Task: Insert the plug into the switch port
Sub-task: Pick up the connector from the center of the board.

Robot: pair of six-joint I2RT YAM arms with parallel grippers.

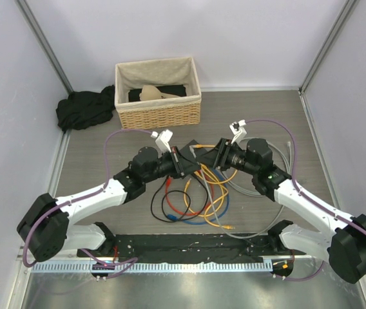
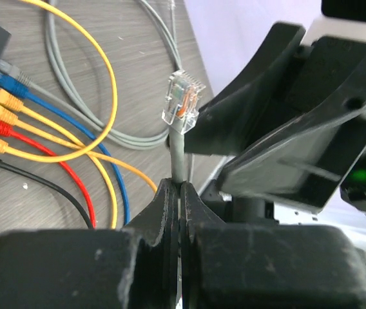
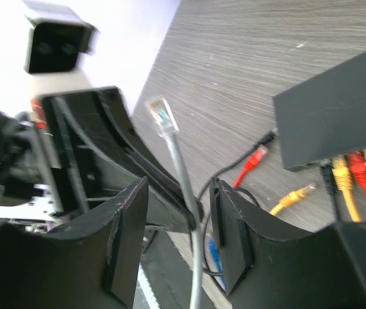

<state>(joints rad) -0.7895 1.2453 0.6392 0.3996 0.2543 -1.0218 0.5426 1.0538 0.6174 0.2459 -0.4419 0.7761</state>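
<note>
A clear plug on a grey cable stands up from my left gripper, which is shut on the cable just below the plug. My right gripper is open, with the same cable running between its fingers and touching neither; the plug sits above them. The dark-grey switch lies near the middle of the table, with yellow and red cables plugged into its near edge. From above, both grippers meet over the switch, which is mostly hidden.
A wicker basket stands at the back, with a black cloth to its left. Coloured cables are tangled on the table in front of the switch. Loose red and yellow plugs lie beside the switch.
</note>
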